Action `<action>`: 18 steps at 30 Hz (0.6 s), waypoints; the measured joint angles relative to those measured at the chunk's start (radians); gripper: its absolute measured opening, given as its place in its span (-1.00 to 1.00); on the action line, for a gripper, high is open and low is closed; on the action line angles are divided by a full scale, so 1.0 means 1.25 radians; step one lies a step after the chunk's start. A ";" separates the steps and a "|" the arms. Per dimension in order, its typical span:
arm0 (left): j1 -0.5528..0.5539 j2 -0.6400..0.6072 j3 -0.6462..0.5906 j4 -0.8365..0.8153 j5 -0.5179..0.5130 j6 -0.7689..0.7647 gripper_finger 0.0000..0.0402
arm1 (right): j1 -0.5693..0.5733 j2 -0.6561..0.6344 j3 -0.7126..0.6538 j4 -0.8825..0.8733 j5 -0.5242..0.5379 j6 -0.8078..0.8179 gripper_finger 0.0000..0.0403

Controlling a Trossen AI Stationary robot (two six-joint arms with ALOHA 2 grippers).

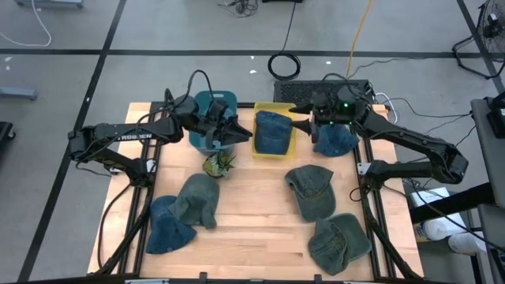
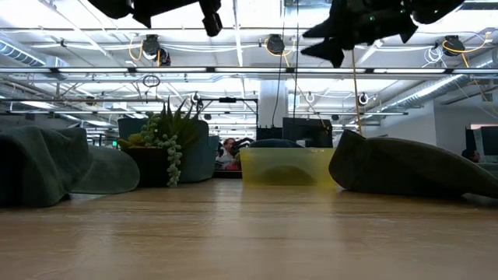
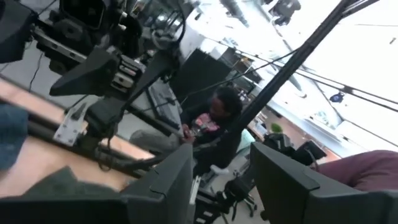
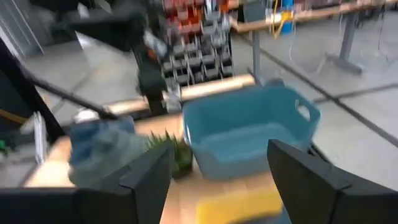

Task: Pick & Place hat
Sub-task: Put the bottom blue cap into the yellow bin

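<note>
You have one blue hat [image 1: 273, 131] lying in the yellow bin [image 1: 289, 149]. The right gripper [image 1: 301, 124], just beside that bin, has its jaws apart and empty. The left gripper's [image 1: 241, 131] jaws are partly open and empty; five hats remain around the bin on the bench [image 1: 252, 213].

An open-plan robotics lab: a wooden tabletop [image 1: 252, 217] on a dark metal frame stands on a grey concrete floor [image 1: 197, 28] strewn with cables [image 1: 286, 65]. Beyond it, exposed ceiling trusses [image 2: 233, 71] and strip lighting run over desks with monitors [image 2: 307, 131], where a seated person [image 3: 208, 127] works. Parts-bin racks [image 4: 199, 43] line the far side.
</note>
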 joint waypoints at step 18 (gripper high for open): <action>-0.002 -0.130 0.000 -0.153 0.204 0.018 0.20 | 0.038 -0.098 0.000 0.248 -0.001 0.214 0.21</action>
